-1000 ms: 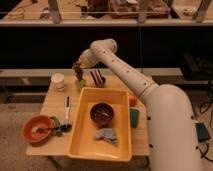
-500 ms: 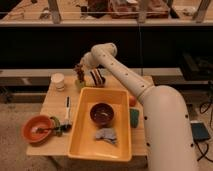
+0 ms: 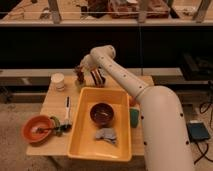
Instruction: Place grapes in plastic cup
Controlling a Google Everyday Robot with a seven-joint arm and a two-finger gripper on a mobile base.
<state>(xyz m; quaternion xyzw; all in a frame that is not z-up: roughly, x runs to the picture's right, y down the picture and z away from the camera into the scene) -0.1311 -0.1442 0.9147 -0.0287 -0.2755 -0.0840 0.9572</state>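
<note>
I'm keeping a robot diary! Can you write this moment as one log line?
gripper: back of table, holding grapes | plastic cup: directly below | grapes not yet in cup | white cup: left

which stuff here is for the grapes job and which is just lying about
Job: grapes, plastic cup, gripper over the cup.
Lying about: white cup, yellow bin, maroon bowl, grey cloth, orange bowl, pen.

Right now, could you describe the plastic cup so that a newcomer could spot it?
Start at the yellow tub on the wooden table. Behind its far left corner, beneath the gripper with the grapes, stands the plastic cup. It is pale yellow-green; the white cup stands left.
</note>
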